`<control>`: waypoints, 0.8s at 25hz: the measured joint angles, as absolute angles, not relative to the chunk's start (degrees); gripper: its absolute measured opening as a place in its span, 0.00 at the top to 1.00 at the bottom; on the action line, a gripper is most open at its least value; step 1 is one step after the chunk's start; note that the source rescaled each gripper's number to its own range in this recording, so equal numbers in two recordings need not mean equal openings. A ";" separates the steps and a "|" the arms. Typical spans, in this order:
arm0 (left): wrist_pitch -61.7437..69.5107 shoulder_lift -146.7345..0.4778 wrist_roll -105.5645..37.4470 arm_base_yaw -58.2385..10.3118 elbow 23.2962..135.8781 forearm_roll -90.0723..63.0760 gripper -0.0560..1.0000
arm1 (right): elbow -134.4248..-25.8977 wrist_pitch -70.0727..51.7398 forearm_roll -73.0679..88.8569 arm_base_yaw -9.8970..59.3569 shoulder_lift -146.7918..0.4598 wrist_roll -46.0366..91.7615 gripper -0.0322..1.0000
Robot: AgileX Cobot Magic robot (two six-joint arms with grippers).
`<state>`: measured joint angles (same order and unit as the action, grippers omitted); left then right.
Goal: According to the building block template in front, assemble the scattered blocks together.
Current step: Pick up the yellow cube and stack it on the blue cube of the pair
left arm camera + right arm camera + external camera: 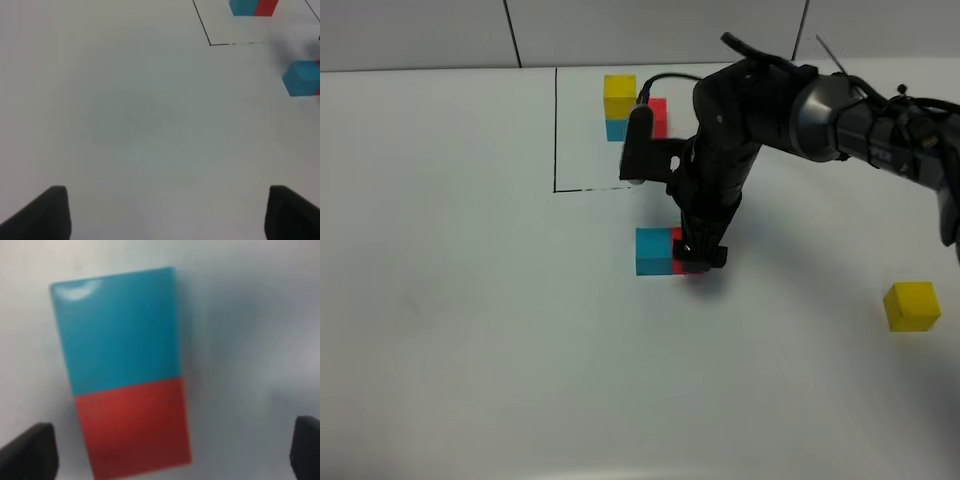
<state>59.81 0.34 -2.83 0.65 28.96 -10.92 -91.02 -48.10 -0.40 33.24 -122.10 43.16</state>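
1. On the white table (470,330), the building block template (620,105) is seen at 12 o'clock from the table's middle, inside the corner of a thin black outline (556,130); yellow is stacked on cyan-blue, and red is set alongside.
2. The cyan-blue cube (653,250) and the red cube (132,427) are set flush side by side near the middle, at about 6 o'clock from the template; the yellow cube (911,305) is left alone, well apart, between 3 and 4 o'clock from that pair.
3. The right gripper (698,255) is held directly over the red cube; its fingers are spread wide to either side, nothing is clasped, and in the wrist view a clear gap is seen between each fingertip and the block.
4. The left gripper (167,212) is likewise spread wide over bare table; nothing is held.
5. The cubes are plain, matte, sharp-edged and equal in size; a soft highlight is seen on the cyan-blue top; the table is smooth and unmarked apart from the drawn line.
6. From the high camera the red cube is mostly hidden by the right gripper, and the template's red block is partly covered by the right arm (800,100); the right wrist view is blurred; in both wrist views the fingertips are cut off at the frame's edge.
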 joint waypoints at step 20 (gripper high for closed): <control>59.81 0.34 -2.83 0.65 28.96 -10.92 0.03 | -51.96 -38.37 -2.71 7.60 -96.43 2.58 0.01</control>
